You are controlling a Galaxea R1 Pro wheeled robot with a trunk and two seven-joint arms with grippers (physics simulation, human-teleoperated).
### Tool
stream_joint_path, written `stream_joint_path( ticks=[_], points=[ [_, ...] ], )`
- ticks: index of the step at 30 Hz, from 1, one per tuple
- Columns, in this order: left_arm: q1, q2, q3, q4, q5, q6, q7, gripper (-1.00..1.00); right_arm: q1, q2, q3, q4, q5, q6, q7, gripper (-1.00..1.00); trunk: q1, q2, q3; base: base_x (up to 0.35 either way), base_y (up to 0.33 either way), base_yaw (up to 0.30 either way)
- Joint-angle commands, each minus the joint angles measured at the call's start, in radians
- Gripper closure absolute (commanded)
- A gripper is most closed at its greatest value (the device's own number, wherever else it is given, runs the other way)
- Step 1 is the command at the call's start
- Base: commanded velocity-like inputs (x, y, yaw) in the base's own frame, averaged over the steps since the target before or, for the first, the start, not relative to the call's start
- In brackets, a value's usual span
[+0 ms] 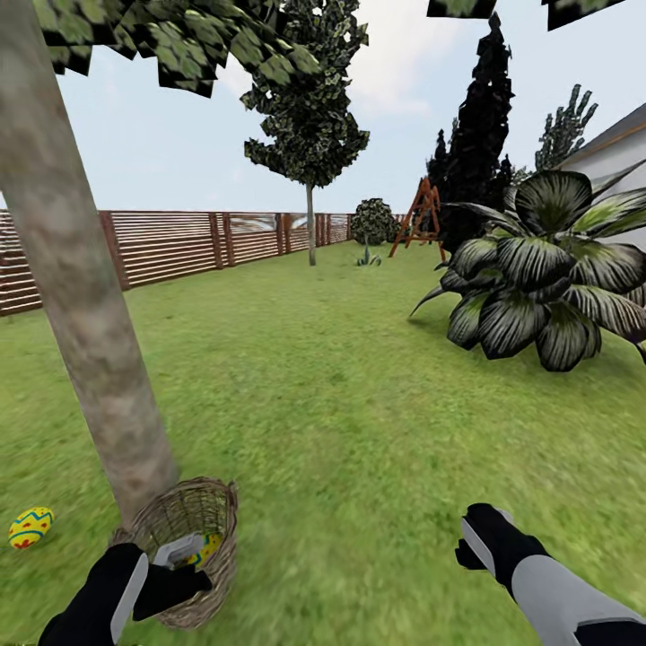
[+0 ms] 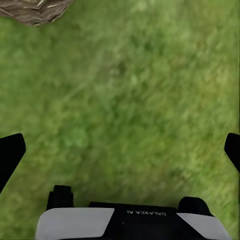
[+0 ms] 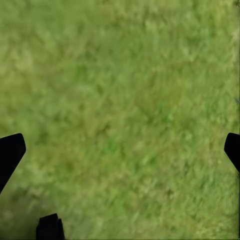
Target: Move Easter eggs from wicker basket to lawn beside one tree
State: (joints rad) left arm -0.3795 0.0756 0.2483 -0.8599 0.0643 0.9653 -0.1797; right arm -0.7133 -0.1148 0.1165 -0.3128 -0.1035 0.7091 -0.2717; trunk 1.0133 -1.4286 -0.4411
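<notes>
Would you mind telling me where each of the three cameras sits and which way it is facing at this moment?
Head view: on the robot's head, looking forward and down over the lawn, tree, wicker basket and one Easter egg on the grass; both forearms show.
Left wrist view: on the left arm, looking down at grass between the open left gripper fingers; basket rim at one corner.
Right wrist view: on the right arm, looking at bare grass past the open right gripper.
Shared: the basket shows in head and left wrist views.
</notes>
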Motion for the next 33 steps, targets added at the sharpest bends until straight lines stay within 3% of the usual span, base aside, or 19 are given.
stream_joint_path(
  ticks=[1,33],
  points=[
    [-0.001,0.0,0.002,-0.001,0.006,0.006,0.002,-1.0,0.0,-0.001,0.008,0.001,-0.011,0.005,-0.006,-1.0,0.0,-0.001,-0.001,0.21,-0.264,0.288],
    [-0.001,-0.002,0.002,-0.002,0.008,0.006,0.004,-1.0,0.0,-0.006,0.008,-0.005,-0.011,-0.037,-0.006,-1.0,0.0,-0.001,-0.001,0.229,-0.261,0.288]
  ],
)
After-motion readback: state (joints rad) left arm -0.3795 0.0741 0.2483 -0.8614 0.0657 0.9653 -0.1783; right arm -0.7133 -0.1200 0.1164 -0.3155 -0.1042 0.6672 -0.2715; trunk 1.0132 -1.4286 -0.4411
